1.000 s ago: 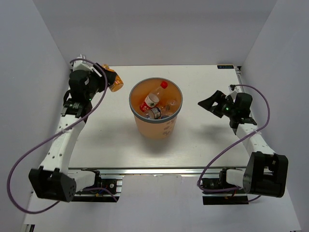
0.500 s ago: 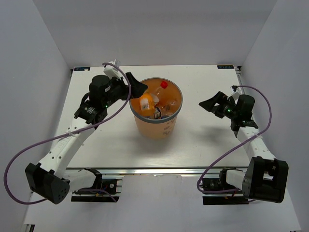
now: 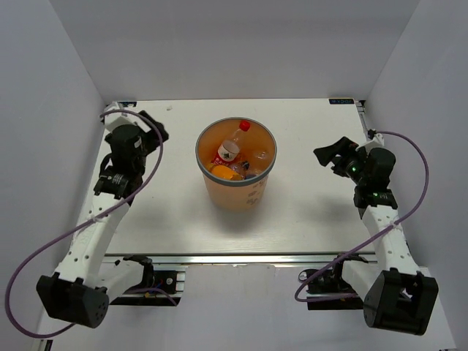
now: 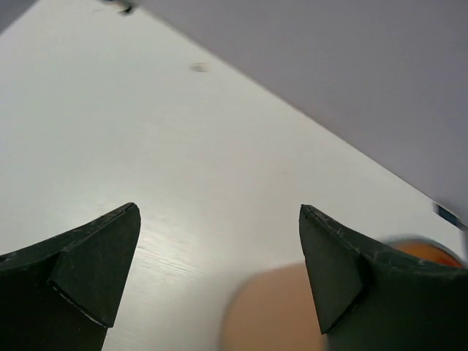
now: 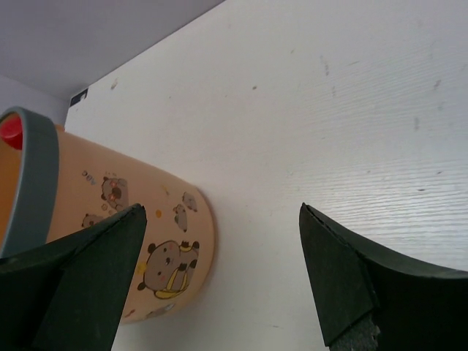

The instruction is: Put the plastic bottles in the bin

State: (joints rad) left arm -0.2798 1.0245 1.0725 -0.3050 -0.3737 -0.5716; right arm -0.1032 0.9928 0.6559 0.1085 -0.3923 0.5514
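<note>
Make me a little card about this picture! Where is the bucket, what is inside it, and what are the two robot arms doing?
bin: orange bin, upright, mid-table
inside the bin: red-capped clear bottle, orange bottle; the rest too jumbled to count
bottles outside the bin: none seen
left end effector: open, holding nothing, to the left of the bin
right end effector: open, holding nothing, to the right of the bin

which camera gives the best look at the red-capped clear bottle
Top external: the red-capped bottle lies plainly visible inside the bin, cap toward the far side, label showing. The right wrist shows only its red cap behind the bin's grey rim. The left wrist shows a blurred bit of the bin, no bottle.
</note>
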